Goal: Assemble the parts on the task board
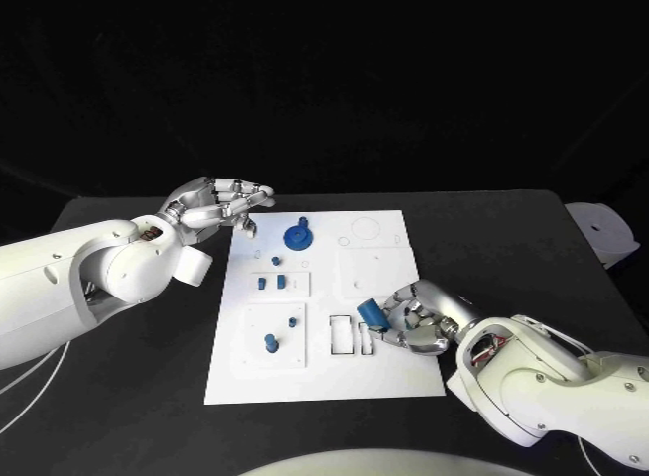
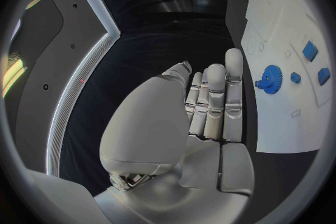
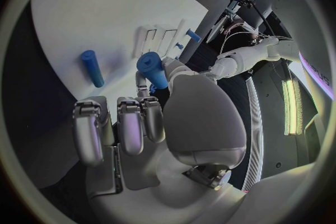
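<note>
A black table (image 1: 139, 367) takes up the lower part of the head view, its matte top running out to the left and right, with a dark backdrop behind its far edge. Just off the table's right edge, toward the far corner, sits a white object (image 1: 605, 230) with a rounded shape; what it is cannot be told.

This is looking like a robotics lab: a black desk (image 1: 525, 248) is standing against a black backdrop, a white board (image 1: 389, 372) is lying on it as a test fixture, and exposed cables (image 3: 234, 33) and metal framing are showing behind the arm.
</note>
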